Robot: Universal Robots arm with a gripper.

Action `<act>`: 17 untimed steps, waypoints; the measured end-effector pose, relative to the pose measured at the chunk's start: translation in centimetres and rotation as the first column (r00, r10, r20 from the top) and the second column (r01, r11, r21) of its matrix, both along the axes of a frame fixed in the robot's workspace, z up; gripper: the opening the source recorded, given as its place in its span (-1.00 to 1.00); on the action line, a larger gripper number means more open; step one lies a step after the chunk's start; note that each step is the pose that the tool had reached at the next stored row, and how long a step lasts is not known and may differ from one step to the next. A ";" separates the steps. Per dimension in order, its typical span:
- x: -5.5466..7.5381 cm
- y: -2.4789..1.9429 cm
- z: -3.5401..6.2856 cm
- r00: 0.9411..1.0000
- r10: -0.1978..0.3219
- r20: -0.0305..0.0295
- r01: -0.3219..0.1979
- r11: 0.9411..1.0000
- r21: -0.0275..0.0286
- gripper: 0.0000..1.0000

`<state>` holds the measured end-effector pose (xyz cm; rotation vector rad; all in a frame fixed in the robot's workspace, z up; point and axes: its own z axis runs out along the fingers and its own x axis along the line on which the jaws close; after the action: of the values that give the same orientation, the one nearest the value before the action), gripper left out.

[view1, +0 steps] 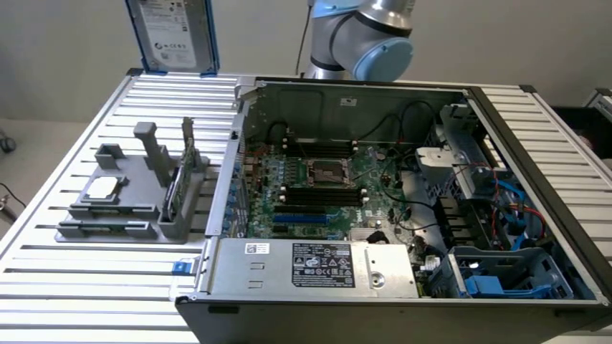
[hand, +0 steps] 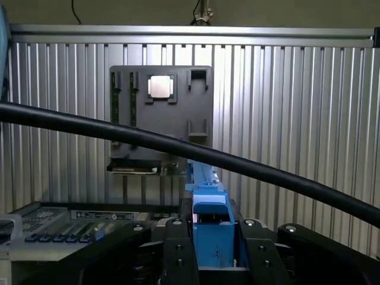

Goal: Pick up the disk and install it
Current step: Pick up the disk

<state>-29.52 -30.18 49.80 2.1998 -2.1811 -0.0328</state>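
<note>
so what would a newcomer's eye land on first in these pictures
The open computer case sits mid-scene in the exterior view, its green motherboard bare. The disk, in its blue carrier, hangs upright at that view's upper left, and the wrist view shows the gripper clamped on its blue edge. A grey tray with a small silver chip lies to the exterior view's left of the case.

The open dark metal computer case (view1: pixel 383 100) lies on the ribbed metal tabletop (view1: pixel 96 287), toward the exterior view's right. In it lies a green motherboard (view1: pixel 325 186), with a long grey box (view1: pixel 316 269) along its near edge. A grey plastic tray (view1: pixel 125 215) sits just beside the case on that view's left, with a small silver square chip (view1: pixel 102 188) on it. The silver-grey metal disk in its blue carrier (view1: pixel 172 32) hangs upright above the tabletop's far left corner, clamped in the tool (hand: pixel 215 243).
</note>
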 end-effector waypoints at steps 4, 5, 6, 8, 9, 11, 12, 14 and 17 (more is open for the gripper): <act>1.8 -0.49 0.41 1.000 0.000 -0.002 0.000 1.000 0.000 -0.35; 2.3 -0.62 0.49 1.000 0.000 -0.003 0.000 1.000 0.000 -0.35; 2.7 -0.76 0.55 1.000 0.000 -0.004 0.000 1.000 0.000 -0.35; 3.7 -1.04 0.67 1.000 0.000 -0.006 0.000 1.000 0.000 -0.35; 4.1 -1.19 0.70 1.000 0.000 -0.007 0.000 1.000 0.000 -0.35; 4.8 -1.54 0.72 1.000 0.000 -0.010 0.000 1.000 0.000 -0.35; 5.2 -1.73 0.72 1.000 0.000 -0.011 0.000 1.000 0.000 -0.35; 5.9 -2.08 0.72 1.000 0.000 -0.013 0.000 1.000 0.000 -0.35; 7.0 -2.62 0.73 1.000 0.000 -0.016 0.000 1.000 0.000 -0.35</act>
<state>-22.50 -32.80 50.52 2.1917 -2.1728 -0.0503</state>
